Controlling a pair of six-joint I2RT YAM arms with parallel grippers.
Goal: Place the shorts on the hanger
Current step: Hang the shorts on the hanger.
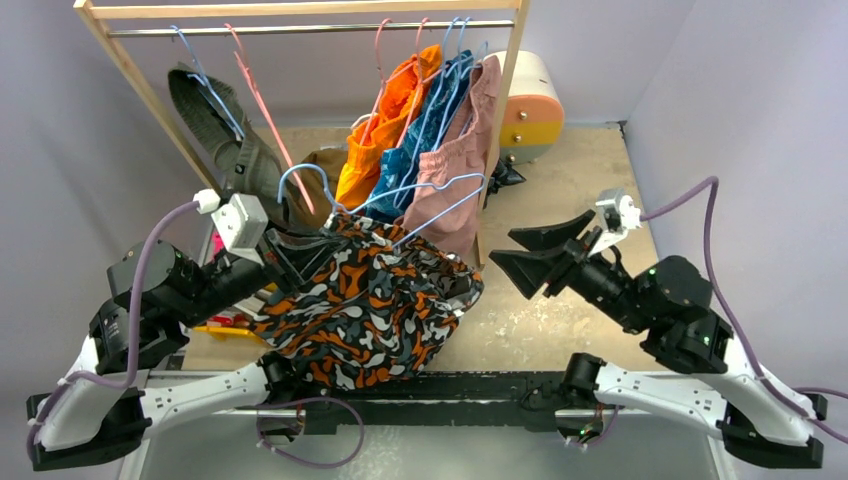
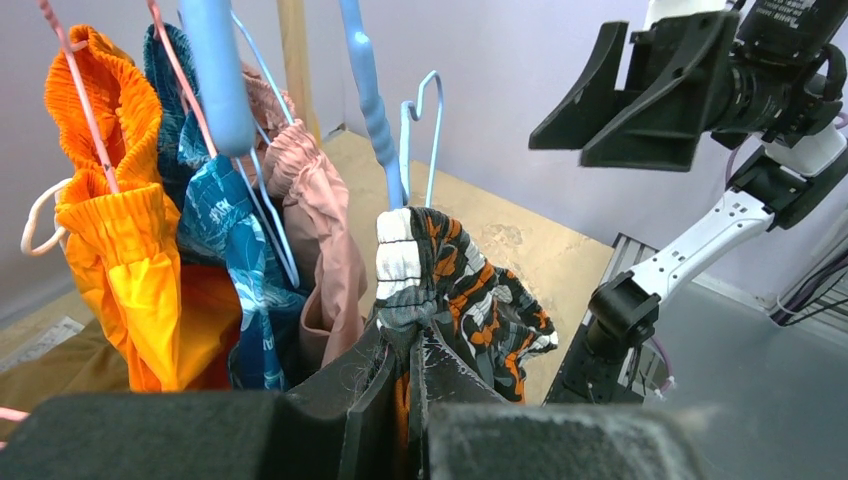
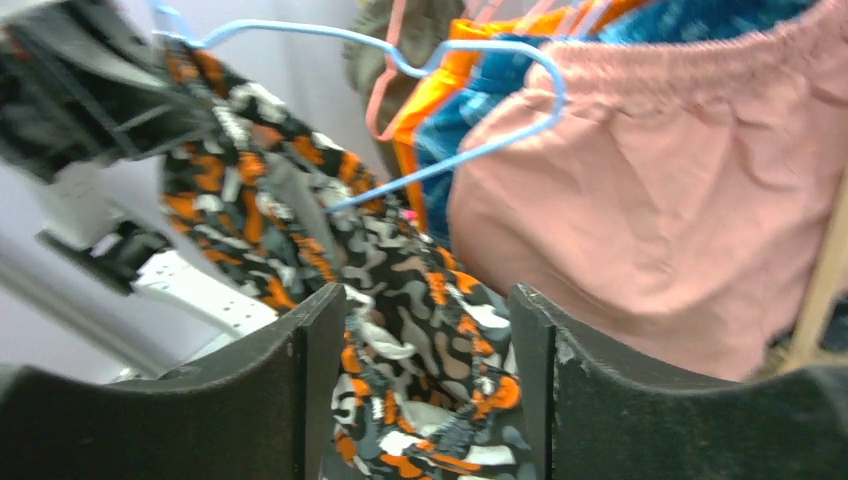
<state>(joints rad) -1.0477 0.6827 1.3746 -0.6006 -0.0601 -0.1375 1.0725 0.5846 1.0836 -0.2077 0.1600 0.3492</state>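
left claw (image 2: 405,350): pinched shut on the waistband of the camouflage shorts (image 1: 370,310) | right claw (image 1: 520,252): wide, empty, just right of them | shorts: bunched below the light-blue wire hanger (image 3: 450,160) | advice: hold the pinch firm; right claw spreads the cloth level | hidden: hanger's lower bar, so cannot tell if the cloth is over it

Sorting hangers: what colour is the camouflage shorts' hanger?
Light blue; the hanger shows best from the right wrist.

R end effector (image 3: 425,300) spread, camo shorts (image 3: 400,250) beyond, prob. untouched
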